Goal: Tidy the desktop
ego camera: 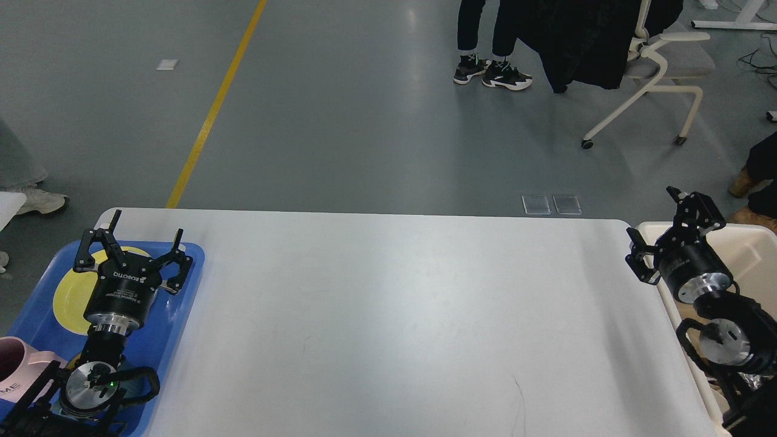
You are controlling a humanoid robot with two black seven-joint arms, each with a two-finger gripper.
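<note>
I see one desktop (388, 315) between one blue tray (182, 303) at left, holding one yellow plate (67, 303) and one pink cup (15, 364), and one bin (753, 243) at right, with my two grippers, left (130, 240) and right (665, 221), both spread open, empty.

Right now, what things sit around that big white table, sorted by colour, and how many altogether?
Blue: 1, the tray
Yellow: 1, the plate in the tray
Pink: 1, the mug in the tray
Cream: 1, the bin at the right end
Total: 4. I see nothing loose on the desktop itself.
</note>
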